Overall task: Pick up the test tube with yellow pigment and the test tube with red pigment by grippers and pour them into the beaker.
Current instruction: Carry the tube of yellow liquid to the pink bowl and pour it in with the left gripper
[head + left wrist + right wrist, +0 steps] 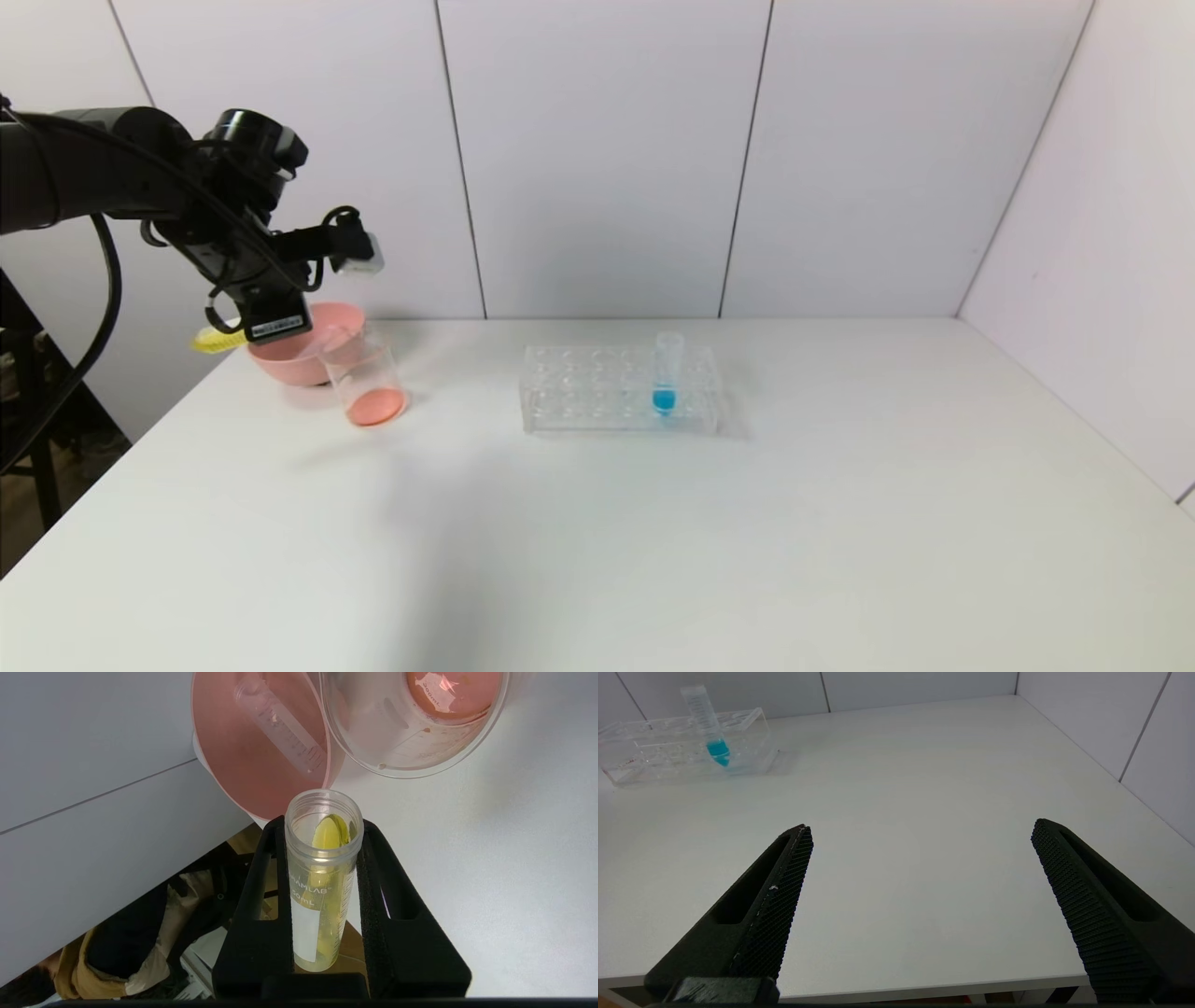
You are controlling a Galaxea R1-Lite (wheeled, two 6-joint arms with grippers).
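Note:
My left gripper [257,317] is shut on the test tube with yellow pigment [322,882]. It holds the tube tipped over at the table's far left, above the edge of the pink bowl. The tube's yellow end [217,342] sticks out to the left. Its open mouth points toward the bowl and the beaker [411,742], and the yellow liquid lies along the tube wall up near the mouth. The beaker [366,383] stands beside the bowl with red-orange liquid in its bottom. No tube with red liquid is in view. My right gripper [920,828] is open and empty over the table's front edge.
The pink bowl [294,359] holds an empty clear tube [282,728] lying inside. A clear tube rack [579,392] stands at mid table with a blue-liquid tube [666,373] upright in it. White walls close off the back and the right side.

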